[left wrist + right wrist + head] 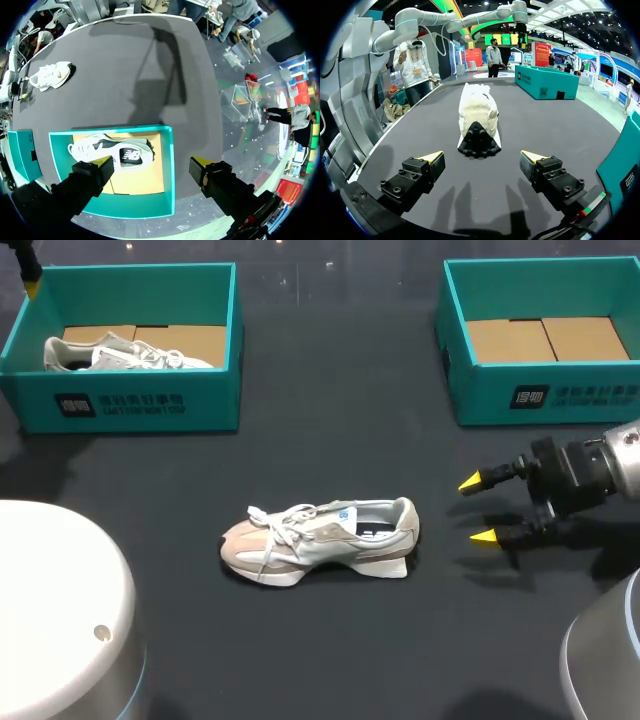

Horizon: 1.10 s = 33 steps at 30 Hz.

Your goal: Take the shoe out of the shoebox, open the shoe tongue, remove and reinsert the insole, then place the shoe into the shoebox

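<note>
Although the task speaks of a shoebox, the shoe [320, 540] stood on its sole out on the dark table [330, 660], near the middle, toe toward 9 o'clock and heel toward 3 o'clock in the head view. Its laces lay loose over the front. The tongue stood up behind the laces, and the black insole lay in the opening. At 3 o'clock from the heel, apart from it, the right gripper [478, 508] hung with its jaws wide apart and nothing between them. Its own wrist view showed the shoe [477, 117] heel-first ahead of the right gripper [482, 157], with most of the upper showing above the black heel. At about 1 o'clock from the shoe sat the right shoebox [540, 400], its far corner cut off, brown cardboard showing inside. At about 10 o'clock sat the left shoebox [130, 405], where a second shoe [120, 355] lay half hidden behind the near wall. Of the left arm, the head view caught only a yellow tip in the far corner. The left wrist view showed the left gripper [150, 161] above that box [167, 165], jaws spread and holding nothing, one finger covering part of the side of the second shoe [120, 150].
</note>
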Each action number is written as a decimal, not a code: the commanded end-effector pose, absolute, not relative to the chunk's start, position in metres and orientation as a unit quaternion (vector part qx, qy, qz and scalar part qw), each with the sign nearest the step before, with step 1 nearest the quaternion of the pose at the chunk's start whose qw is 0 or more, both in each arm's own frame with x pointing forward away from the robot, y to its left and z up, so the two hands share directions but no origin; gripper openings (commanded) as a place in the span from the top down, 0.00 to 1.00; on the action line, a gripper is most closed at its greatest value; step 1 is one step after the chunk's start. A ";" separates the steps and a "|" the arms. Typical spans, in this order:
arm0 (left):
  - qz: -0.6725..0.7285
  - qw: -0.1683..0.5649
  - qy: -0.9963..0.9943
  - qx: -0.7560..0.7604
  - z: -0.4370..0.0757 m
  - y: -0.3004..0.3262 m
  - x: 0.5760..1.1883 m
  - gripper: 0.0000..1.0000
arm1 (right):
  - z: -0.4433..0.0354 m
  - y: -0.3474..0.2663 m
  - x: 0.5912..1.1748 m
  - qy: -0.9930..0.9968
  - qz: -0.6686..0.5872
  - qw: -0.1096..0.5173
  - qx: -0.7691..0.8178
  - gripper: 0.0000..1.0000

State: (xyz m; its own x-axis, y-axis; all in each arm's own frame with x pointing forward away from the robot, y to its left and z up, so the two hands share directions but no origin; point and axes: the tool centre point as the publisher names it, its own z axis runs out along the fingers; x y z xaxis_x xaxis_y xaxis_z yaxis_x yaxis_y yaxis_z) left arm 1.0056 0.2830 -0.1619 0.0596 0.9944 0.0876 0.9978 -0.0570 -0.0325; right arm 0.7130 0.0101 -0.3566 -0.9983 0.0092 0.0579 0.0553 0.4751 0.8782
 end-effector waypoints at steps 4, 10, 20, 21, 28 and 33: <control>-0.021 0.042 -0.685 -0.727 -0.162 0.284 1.006 0.00 | -0.362 0.021 0.713 -0.861 -0.508 0.020 -0.017 0.00; -0.021 0.042 -0.685 -0.727 -0.162 0.284 1.006 0.00 | -0.365 0.023 0.711 -0.860 -0.510 0.013 -0.017 0.00; -0.021 0.042 -0.685 -0.727 -0.162 0.284 1.006 0.00 | -0.370 0.028 0.708 -0.857 -0.515 0.008 -0.028 0.00; -0.021 0.042 -0.685 -0.727 -0.162 0.284 1.006 0.00 | -0.371 0.029 0.708 -0.857 -0.515 0.007 -0.028 0.00; -0.021 0.042 -0.685 -0.727 -0.162 0.284 1.006 0.00 | -0.375 0.040 0.707 -0.851 -0.525 0.002 -0.038 0.00; -0.021 0.042 -0.685 -0.727 -0.162 0.284 1.006 0.00 | -0.377 0.047 0.704 -0.847 -0.531 -0.006 -0.043 0.00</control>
